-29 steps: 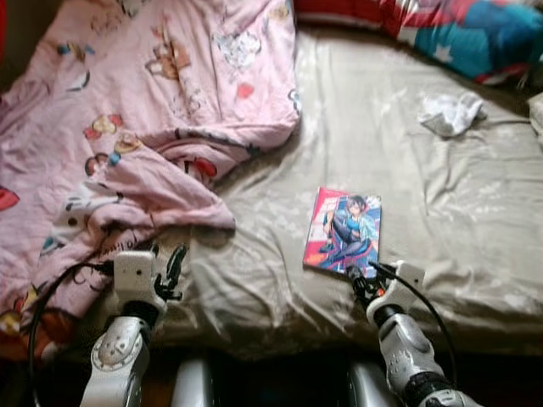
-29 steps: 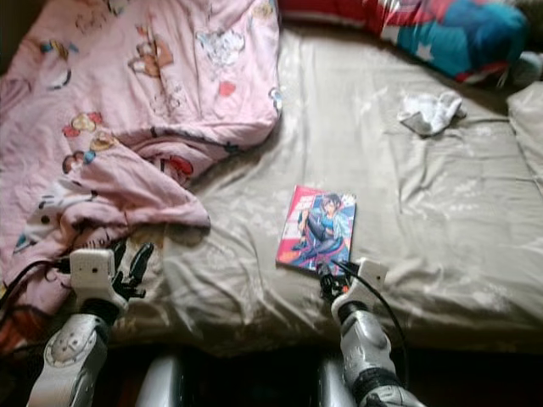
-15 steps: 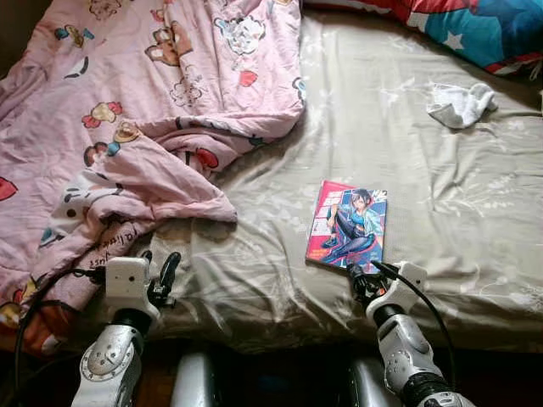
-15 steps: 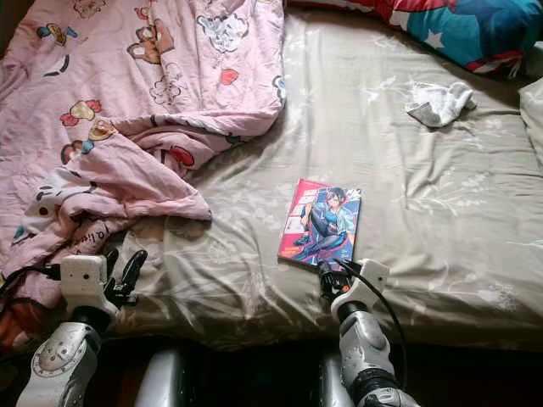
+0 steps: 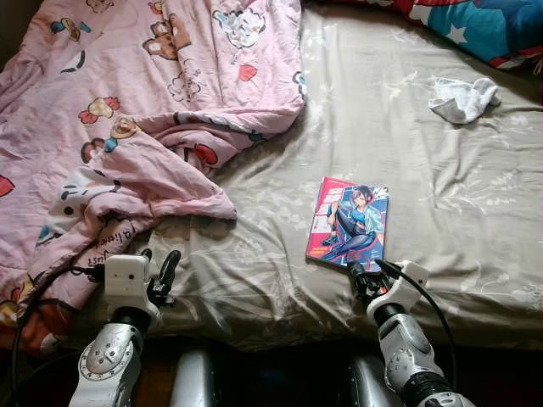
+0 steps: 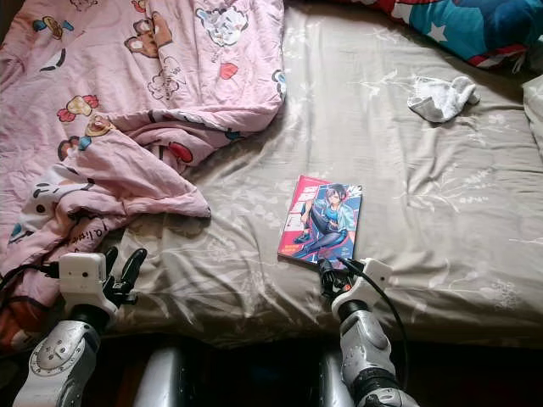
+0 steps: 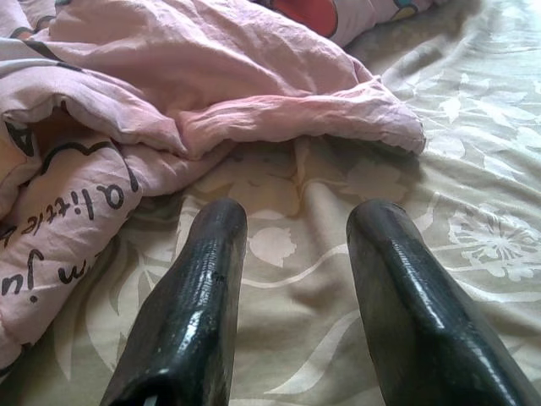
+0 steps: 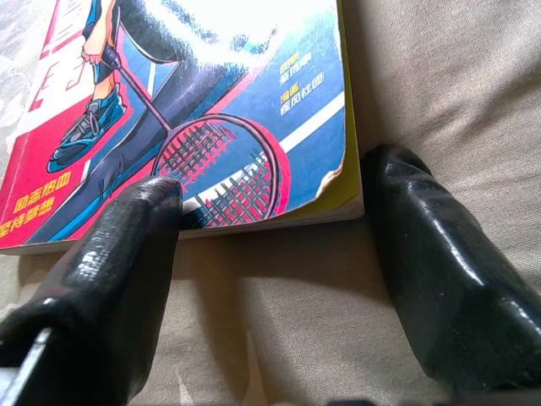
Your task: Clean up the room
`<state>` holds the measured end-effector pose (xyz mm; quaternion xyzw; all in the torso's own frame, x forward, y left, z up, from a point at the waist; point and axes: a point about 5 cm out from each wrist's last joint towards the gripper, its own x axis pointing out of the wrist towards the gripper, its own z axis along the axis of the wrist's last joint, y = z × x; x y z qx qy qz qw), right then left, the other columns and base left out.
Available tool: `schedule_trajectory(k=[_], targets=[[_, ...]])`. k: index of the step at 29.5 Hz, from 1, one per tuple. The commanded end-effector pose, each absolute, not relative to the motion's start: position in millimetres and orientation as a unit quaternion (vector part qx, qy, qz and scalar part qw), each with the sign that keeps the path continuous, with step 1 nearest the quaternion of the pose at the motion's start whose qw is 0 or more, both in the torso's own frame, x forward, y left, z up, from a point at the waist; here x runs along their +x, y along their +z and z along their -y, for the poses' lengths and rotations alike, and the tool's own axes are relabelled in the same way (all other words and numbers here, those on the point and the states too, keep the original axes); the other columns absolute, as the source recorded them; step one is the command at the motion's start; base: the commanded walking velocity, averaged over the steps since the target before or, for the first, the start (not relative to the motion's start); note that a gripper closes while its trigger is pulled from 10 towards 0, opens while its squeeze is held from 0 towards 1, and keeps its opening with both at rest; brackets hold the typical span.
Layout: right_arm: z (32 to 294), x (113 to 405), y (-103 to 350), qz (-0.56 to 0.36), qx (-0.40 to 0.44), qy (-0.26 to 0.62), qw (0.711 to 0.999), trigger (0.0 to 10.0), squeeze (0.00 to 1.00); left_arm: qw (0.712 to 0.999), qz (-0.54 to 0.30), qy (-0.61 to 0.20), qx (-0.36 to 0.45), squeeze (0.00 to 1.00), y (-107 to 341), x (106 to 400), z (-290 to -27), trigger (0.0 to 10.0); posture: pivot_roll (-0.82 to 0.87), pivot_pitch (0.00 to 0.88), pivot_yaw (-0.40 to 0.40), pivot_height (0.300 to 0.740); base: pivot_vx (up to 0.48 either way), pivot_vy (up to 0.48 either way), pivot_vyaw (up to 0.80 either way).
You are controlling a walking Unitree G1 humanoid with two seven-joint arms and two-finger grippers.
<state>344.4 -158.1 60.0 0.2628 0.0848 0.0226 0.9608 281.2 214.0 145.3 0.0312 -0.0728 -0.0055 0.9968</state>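
A comic book (image 5: pixel 349 222) with a red and blue cover lies flat on the beige bed sheet (image 5: pixel 407 170), near the bed's front edge. My right gripper (image 5: pixel 366 272) is open at the book's near corner. In the right wrist view its fingers (image 8: pixel 127 254) flank the corner of the book (image 8: pixel 211 110) without closing on it. My left gripper (image 5: pixel 158 268) is open, low over the sheet, just short of the crumpled pink blanket (image 5: pixel 127 127). The blanket's folded edge (image 7: pixel 254 110) lies just past the left fingers (image 7: pixel 194 296).
A white sock (image 5: pixel 463 98) lies on the sheet at the far right. A red and blue pillow (image 5: pixel 475 30) sits along the bed's far edge. The pink blanket covers the left half of the bed.
The camera has shifted slightly, so the scene sits a little higher in frame. Both grippers hold their places at the bed's front edge.
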Motion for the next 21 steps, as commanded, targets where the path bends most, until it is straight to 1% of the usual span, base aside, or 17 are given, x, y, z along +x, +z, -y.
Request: schedule_trajectory(k=[1,21], targets=[[145.9,322.3,25.6,-0.166,0.291,0.020,0.942,10.0,0.00,0.998,0.056,0.000,0.034,0.00,139.4,273.8,-217.5,10.0,0.21,0.485,-0.009,0.583,0.000,0.000,0.00],[148.4,315.3,15.9,-0.187,0.317,-0.008,0.930,10.0,0.00,0.998,0.051,0.001,0.031,0.00,139.7,272.3,-215.1,10.0,0.21,0.487,-0.010,0.583,0.000,0.000,0.00]])
